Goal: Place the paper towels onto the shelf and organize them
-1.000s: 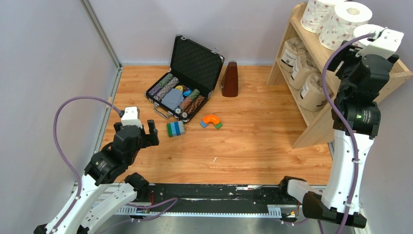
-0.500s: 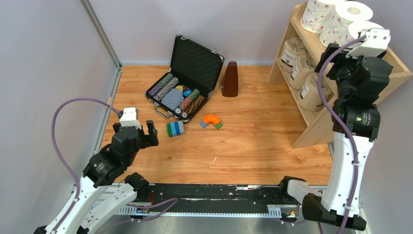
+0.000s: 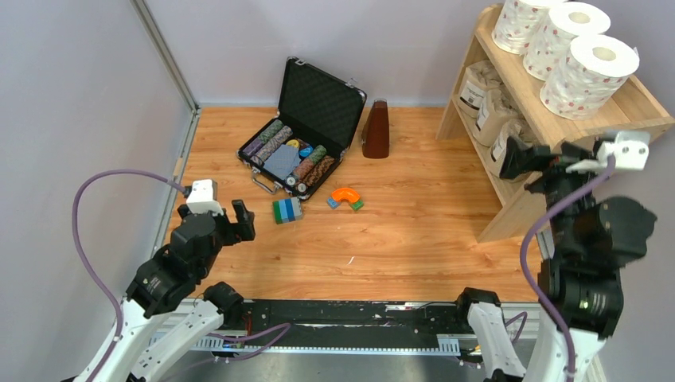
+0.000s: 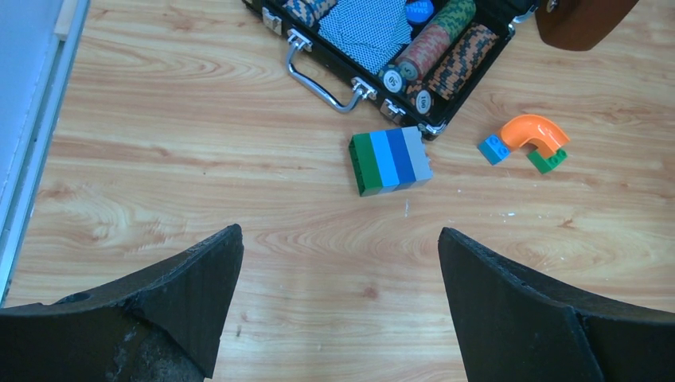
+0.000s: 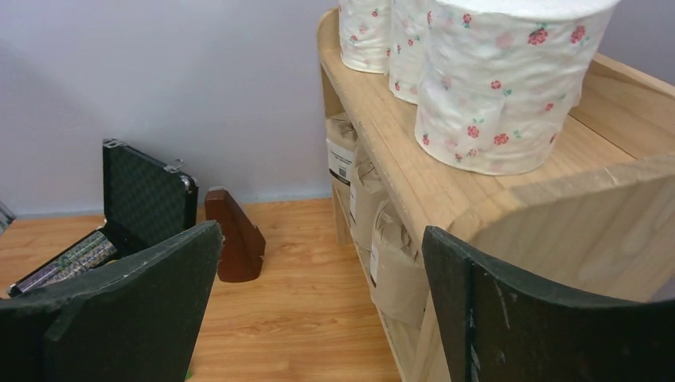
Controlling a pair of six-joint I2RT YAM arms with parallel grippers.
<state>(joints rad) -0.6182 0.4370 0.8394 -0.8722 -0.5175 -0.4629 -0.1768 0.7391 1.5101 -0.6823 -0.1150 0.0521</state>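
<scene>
Standing upright in a row on the flat top of the shelf (image 3: 535, 102), the three white dotted rolls (image 3: 567, 38) show their hollow cores upward, each touching or just beside its neighbour. Under that top, on the shelf's inner board, the three tan-wrapped rolls (image 3: 495, 111) are lined up side by side. The rearmost one shows a white label.

The right pincer (image 3: 532, 167) hangs just off the near end of the shelf, higher than the top board and in front of the nearest tan roll. Its fingers are spread wide, with nothing between them. Its wrist view looks along the shelf's open front.

Nearest the shelf on its left, the dark brown metronome (image 3: 376, 127) stands upright on the bench (image 3: 414, 239). Farther left of the shelf lies a black case (image 3: 301, 139) with its lid raised and rows of chips inside. Nearer the arms than the case, and also left of the shelf, lie an orange arch (image 3: 345, 195), joined to a small blue block and a small green one, and a green-and-blue striped block (image 3: 287, 210).

The left pincer (image 4: 338, 239) is well apart from the shelf, across the bench from it. Its fingers are wide open and empty over bare wood.
</scene>
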